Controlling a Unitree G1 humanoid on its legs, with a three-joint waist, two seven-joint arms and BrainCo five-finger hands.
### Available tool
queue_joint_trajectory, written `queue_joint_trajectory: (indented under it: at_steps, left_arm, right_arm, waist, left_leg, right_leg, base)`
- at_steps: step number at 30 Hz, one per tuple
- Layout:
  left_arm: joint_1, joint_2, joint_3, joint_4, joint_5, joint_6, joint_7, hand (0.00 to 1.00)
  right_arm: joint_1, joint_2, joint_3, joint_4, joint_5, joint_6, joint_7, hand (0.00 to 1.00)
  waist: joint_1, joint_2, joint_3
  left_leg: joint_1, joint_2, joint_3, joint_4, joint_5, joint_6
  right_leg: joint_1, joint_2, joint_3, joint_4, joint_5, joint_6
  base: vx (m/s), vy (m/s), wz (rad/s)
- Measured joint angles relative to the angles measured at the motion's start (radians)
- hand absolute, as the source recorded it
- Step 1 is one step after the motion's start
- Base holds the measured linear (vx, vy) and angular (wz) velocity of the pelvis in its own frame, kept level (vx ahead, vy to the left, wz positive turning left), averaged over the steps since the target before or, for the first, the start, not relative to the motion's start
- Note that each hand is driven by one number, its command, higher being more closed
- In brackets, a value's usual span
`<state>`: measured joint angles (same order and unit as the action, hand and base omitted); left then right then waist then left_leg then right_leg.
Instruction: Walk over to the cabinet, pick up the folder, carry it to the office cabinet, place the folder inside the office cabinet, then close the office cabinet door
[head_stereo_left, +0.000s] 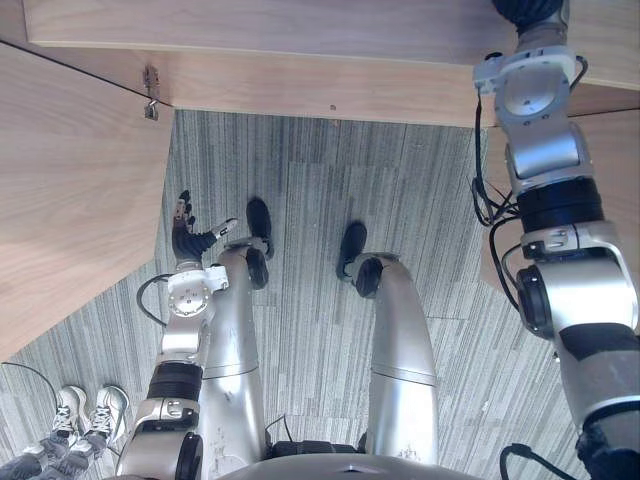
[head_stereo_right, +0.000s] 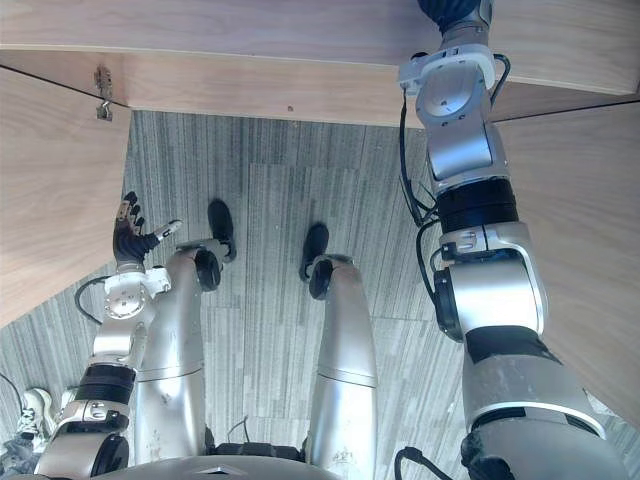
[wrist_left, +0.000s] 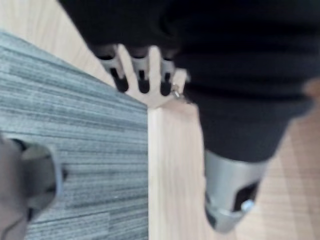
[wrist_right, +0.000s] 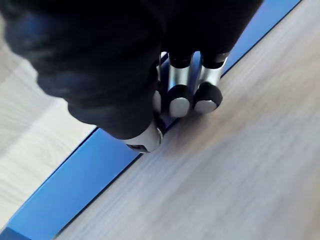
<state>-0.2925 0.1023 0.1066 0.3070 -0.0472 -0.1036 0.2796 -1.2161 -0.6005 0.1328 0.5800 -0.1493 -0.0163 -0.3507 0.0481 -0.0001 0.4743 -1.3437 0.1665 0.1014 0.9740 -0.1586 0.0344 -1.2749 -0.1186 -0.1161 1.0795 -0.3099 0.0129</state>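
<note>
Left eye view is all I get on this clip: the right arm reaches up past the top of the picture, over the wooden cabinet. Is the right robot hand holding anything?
Observer: Yes. The right wrist view shows the right robot hand with its fingers curled over the edge of a blue folder.
Operator: Where is the folder lying?
Observer: It shows as a blue strip with a light wooden surface on either side. I cannot tell whether it rests on top of the cabinet or inside it.

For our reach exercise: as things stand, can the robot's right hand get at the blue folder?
Probably yes: the right hand curls round the edge of the blue folder on the wooden surface, nothing between.
</note>
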Motion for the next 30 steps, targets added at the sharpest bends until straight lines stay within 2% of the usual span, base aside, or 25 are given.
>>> queue_joint_trajectory:
  at_steps: [8,23,26,30]
  left_arm:
    - [-0.009,0.008,0.008,0.037,-0.030,-0.003,0.000,0.00]
    - [-0.032,0.001,0.043,0.065,-0.059,-0.003,0.006,0.00]
    - [-0.030,-0.007,0.039,0.058,-0.059,-0.003,0.011,0.00]
    - [-0.029,-0.010,0.037,0.057,-0.057,-0.001,0.014,0.00]
  right_arm:
    - [-0.110,-0.001,-0.043,0.149,0.112,0.003,0.001,1.00]
    - [-0.139,0.005,-0.067,0.181,0.168,0.020,-0.007,1.00]
    - [-0.080,0.034,-0.107,0.091,0.191,0.021,-0.030,1.00]
    - [0.075,0.081,-0.108,-0.132,0.158,0.028,-0.055,1.00]
  waist:
    - [-0.001,0.000,0.000]
    - [-0.010,0.001,-0.002]
    - [-0.011,0.001,-0.002]
    - [-0.014,0.001,-0.002]
  left_leg:
    - [0.000,-0.001,0.004,-0.006,0.007,0.009]
    - [0.004,-0.004,0.004,-0.028,0.028,0.006]
    - [0.008,0.001,0.001,-0.006,0.022,0.003]
    - [0.035,0.015,0.000,0.050,-0.012,0.004]
  right_leg:
    - [-0.003,-0.003,-0.001,0.000,0.003,-0.005]
    - [-0.006,-0.006,-0.004,-0.005,0.011,-0.015]
    - [0.001,-0.001,-0.003,0.010,0.007,-0.013]
    - [0.033,0.003,0.002,0.051,-0.020,-0.011]
  base:
    - [-0.02,0.006,0.00]
    - [-0.01,0.005,0.01]
    - [-0.01,0.008,-0.02]
    - [-0.03,0.016,-0.06]
